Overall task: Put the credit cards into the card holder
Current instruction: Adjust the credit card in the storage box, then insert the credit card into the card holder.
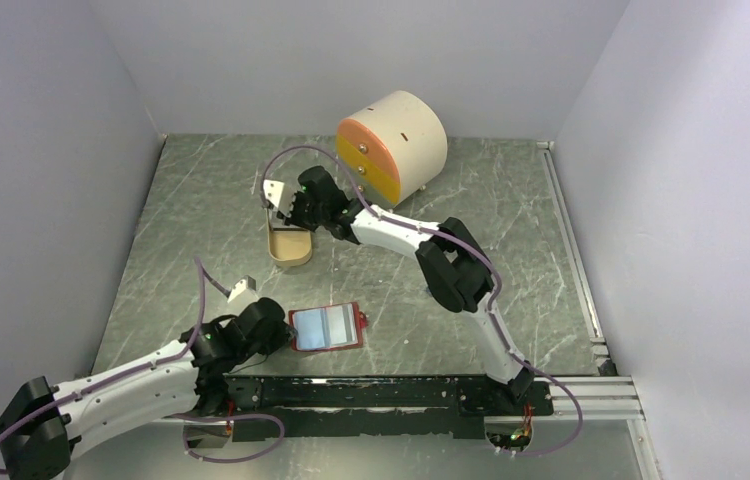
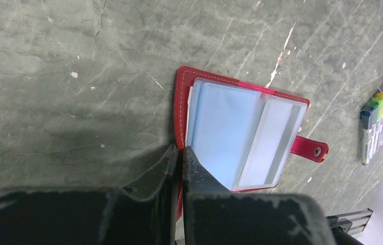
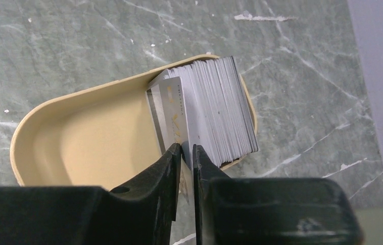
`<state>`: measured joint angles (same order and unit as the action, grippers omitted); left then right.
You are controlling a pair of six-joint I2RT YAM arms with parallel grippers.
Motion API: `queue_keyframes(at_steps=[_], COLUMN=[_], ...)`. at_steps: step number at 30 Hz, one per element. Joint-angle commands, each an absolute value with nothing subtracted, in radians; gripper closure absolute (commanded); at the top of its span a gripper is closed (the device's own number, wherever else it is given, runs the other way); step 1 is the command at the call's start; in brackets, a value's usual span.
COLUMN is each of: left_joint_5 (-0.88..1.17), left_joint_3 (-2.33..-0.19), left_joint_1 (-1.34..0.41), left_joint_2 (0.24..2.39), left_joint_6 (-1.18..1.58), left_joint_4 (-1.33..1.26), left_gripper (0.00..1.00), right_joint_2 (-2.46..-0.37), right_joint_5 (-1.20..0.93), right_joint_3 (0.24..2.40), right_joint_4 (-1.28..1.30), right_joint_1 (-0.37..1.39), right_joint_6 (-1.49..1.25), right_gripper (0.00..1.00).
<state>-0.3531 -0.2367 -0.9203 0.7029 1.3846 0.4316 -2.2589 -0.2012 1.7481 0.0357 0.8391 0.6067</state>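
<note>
Left pincer (image 2: 181,153): I see it closed on the red edge of the card holder (image 2: 240,132), which lies open on the tabletop (image 2: 77,76) just ahead of the tips.
Right pincer (image 3: 187,150): pinching the front silver one of the credit cards (image 3: 220,112).
Credit cards: stacked on edge in the tan tray (image 3: 51,104), ahead-right of the tips.

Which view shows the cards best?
Right wrist: the cards stand on edge, packed at one end of the tray, the front one between the right jaws. Top view shows the tray, but the right arm covers the cards. Left wrist looks at the holder, not the tray.
</note>
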Motion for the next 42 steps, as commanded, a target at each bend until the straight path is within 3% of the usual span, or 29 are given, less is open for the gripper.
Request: queue_keyframes(at_steps=[1,7,21,32,42], left_joint_5=[-0.345,-0.349,-0.354,-0.352,-0.357], left_joint_3=[-0.261,-0.256,-0.256,-0.261,-0.262], left_joint_1=[-0.927,-0.927,-0.927,-0.927,-0.927], left_joint_2=[0.688,0.687,0.719,0.775,0.806], left_joint_6=[1.377,1.379,1.377,1.367,1.362], left_joint_4=[0.434,0.431,0.408,0.378,0.347], left_gripper=[0.91,0.91,0.91,0.91,0.91], right_joint_2=[-2.208,-2.17,-1.968,-1.643,-1.464], right_joint_5=[-0.2,-0.241,-0.274,-0.338,-0.344], right_joint_3=[1.786,1.778,1.603,1.151,0.7], right_joint_4=[0.044,0.044,0.018,-0.157,-0.402], right_joint_1=[0.837,0.837,0.835,0.84,0.887], right_joint_6=[0.621,0.604,0.339,-0.357,-0.744], right_gripper=[0.85,1.0,1.0,1.0,1.0])
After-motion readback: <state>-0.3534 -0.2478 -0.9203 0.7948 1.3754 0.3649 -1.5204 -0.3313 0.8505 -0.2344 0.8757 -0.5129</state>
